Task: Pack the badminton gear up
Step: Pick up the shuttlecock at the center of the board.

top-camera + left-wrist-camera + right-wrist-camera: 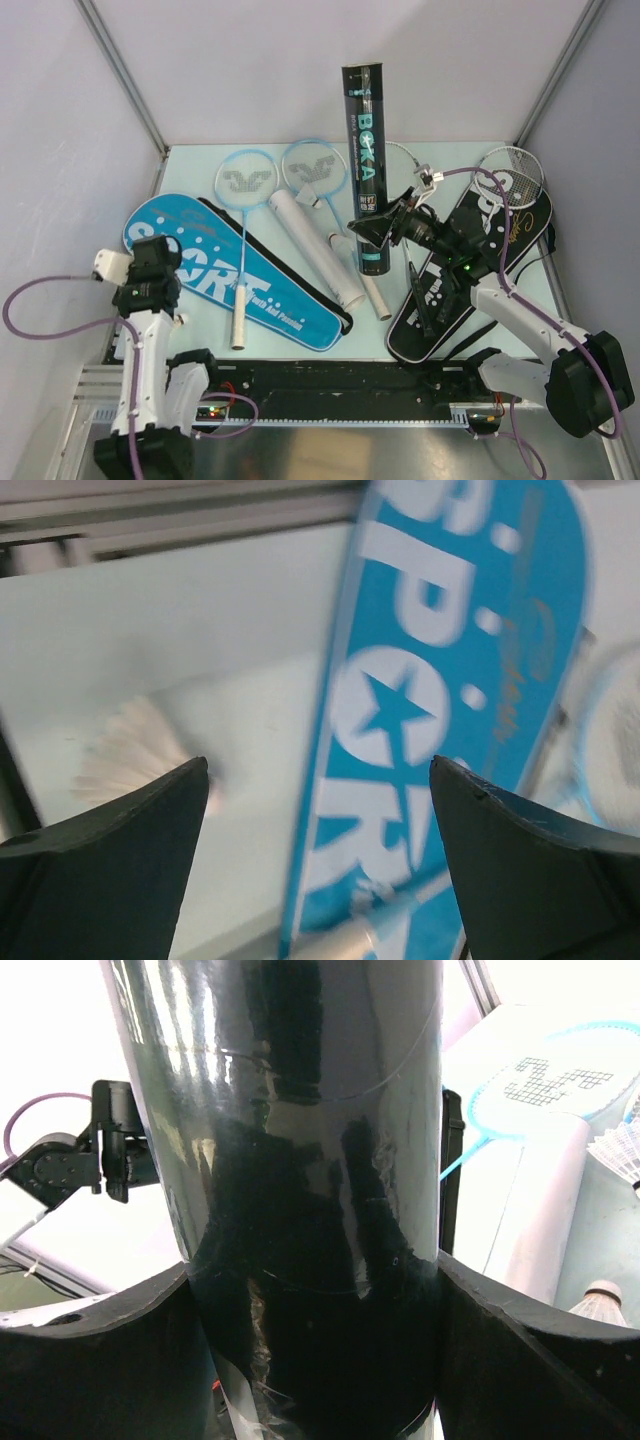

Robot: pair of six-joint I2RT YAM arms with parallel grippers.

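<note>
My right gripper [385,232] [315,1290] is shut on the black shuttlecock tube [364,150] [300,1160], holding it upright above the table's middle. The white tube [320,250] [540,1210] lies beside it. Two light-blue rackets [245,185] [550,1085] lie on the table, the left one with its handle over the blue "SPORT" cover [240,280] [450,670]. The thin silver rackets [510,170] rest by the black cover [470,270]. My left gripper [150,265] [318,770] hangs open above the blue cover's left edge. A blurred white shuttlecock [130,755] lies just to the front right of it. More shuttlecocks [620,1150] sit near the white tube.
Grey walls close in the table [190,165] at the left, back and right. A black rail [340,385] runs along the near edge between the arm bases. My left arm [90,1150] shows in the right wrist view.
</note>
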